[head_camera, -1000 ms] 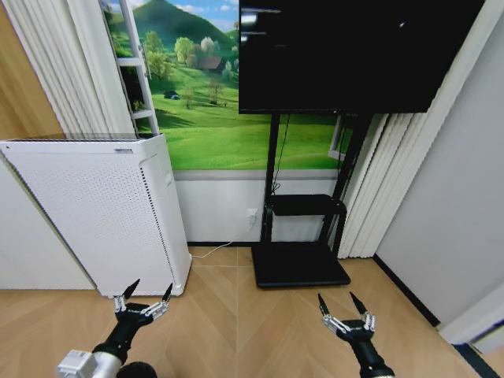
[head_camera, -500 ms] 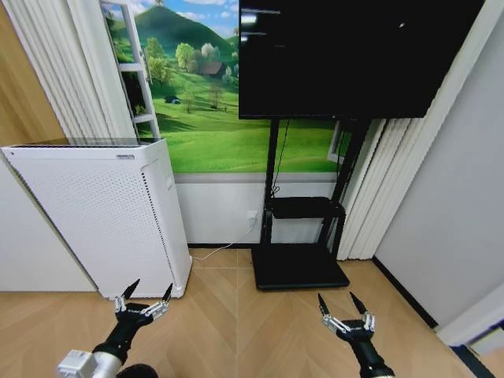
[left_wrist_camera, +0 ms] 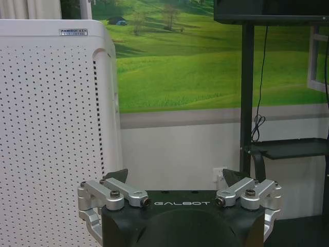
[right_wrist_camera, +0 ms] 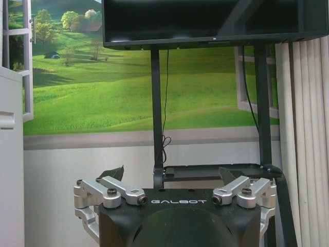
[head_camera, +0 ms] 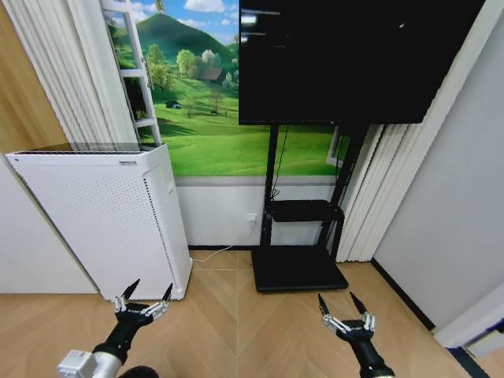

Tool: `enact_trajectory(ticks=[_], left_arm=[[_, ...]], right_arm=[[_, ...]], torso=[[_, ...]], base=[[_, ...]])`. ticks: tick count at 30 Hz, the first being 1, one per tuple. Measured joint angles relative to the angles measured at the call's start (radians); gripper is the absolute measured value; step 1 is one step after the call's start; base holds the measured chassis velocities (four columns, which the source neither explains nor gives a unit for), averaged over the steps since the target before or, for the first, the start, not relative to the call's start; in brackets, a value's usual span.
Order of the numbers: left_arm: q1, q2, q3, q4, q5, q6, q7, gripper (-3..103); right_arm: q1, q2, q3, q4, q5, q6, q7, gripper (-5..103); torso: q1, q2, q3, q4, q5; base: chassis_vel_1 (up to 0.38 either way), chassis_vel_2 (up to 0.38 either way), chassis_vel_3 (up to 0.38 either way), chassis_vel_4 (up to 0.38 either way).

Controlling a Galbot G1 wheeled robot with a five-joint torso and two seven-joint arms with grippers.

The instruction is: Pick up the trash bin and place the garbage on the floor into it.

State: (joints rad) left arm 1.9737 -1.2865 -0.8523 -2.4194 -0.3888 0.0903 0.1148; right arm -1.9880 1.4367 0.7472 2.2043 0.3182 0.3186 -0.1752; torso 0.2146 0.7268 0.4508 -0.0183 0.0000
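Both the left gripper [head_camera: 143, 300] and right gripper [head_camera: 344, 309] hang spread and empty over the floor [head_camera: 236, 331], likely held ready, the white appliance [head_camera: 102, 224] just beyond the left one.

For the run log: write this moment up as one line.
left gripper: open, empty, low over floor by white appliance | right gripper: open, empty, before TV stand | bin, garbage: unseen

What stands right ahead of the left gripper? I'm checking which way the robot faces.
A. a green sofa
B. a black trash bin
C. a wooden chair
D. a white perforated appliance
D: the white perforated appliance stands on the floor just beyond the open left gripper.
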Motion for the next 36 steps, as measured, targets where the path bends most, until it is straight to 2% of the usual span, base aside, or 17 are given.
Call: enact_trajectory(ticks=[25,36], left_arm=[[0.0,0.0,0.0,0.0,0.0,0.0,0.0,100],[0.0,0.0,0.0,0.0,0.0,0.0,0.0,100]], right_arm=[[0.0,0.0,0.0,0.0,0.0,0.0,0.0,100],[0.0,0.0,0.0,0.0,0.0,0.0,0.0,100]], torso=[[0.047,0.11,0.063,0.0,0.0],[0.05,0.117,0.067,0.0001,0.0]], base=[[0.0,0.0,0.0,0.0],[0.0,0.0,0.0,0.0]])
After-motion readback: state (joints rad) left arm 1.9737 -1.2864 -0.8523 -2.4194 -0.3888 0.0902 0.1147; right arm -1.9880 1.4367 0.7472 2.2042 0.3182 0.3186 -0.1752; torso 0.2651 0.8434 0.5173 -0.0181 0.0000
